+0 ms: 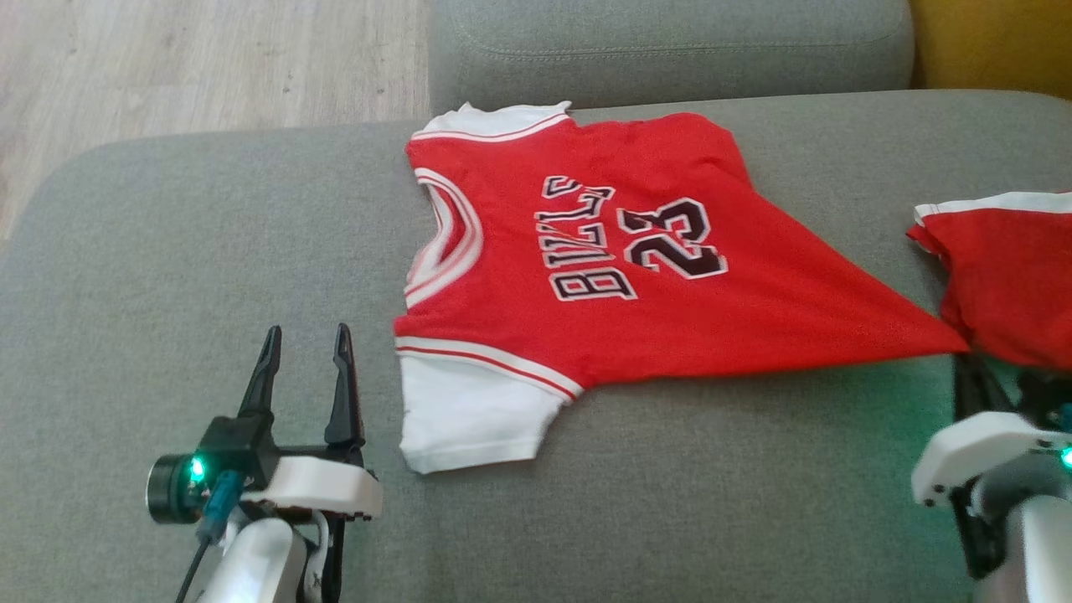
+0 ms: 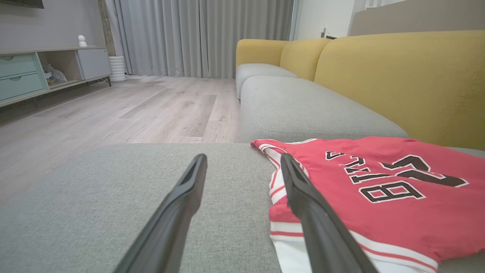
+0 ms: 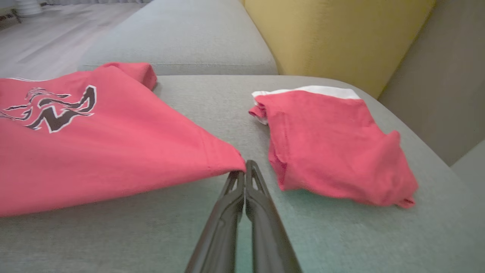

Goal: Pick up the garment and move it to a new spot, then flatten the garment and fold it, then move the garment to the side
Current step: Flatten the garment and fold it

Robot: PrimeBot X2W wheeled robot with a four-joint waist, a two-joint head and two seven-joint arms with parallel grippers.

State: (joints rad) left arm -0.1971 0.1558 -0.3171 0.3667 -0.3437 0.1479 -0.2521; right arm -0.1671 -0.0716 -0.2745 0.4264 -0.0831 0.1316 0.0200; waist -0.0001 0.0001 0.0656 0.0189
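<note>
Two red garments are seen on the grey sofa (image 1: 167, 293). The first is a jersey (image 1: 670, 293) printed with "BULLS" and "23", laid face up near the middle of the seat with its neck towards the robot's left. Two white sleeves are counted on it: one (image 1: 465, 419) at the near edge and one (image 1: 494, 121) at the far edge, by the seam between two seat cushions. The second red garment (image 1: 1009, 276), trimmed with one white band, is bunched on the same cushion to the right of the jersey, near it but apart from it.

Two grippers are seen, each with two dark fingers. The left gripper (image 1: 306, 343) is held just left of the near sleeve, its jaws spread wide and nothing between them; one finger (image 2: 310, 212) is seen over the jersey's edge in the left wrist view. The right gripper (image 3: 245, 168) is closed, its fingertips pressed together at the jersey's lower hem corner, which is drawn out into one taut point towards the right. The cloth appears to be pinched there.

A yellow backrest (image 2: 398, 76) is seen behind the seat, and a wooden floor (image 1: 167, 67) beyond the sofa.
</note>
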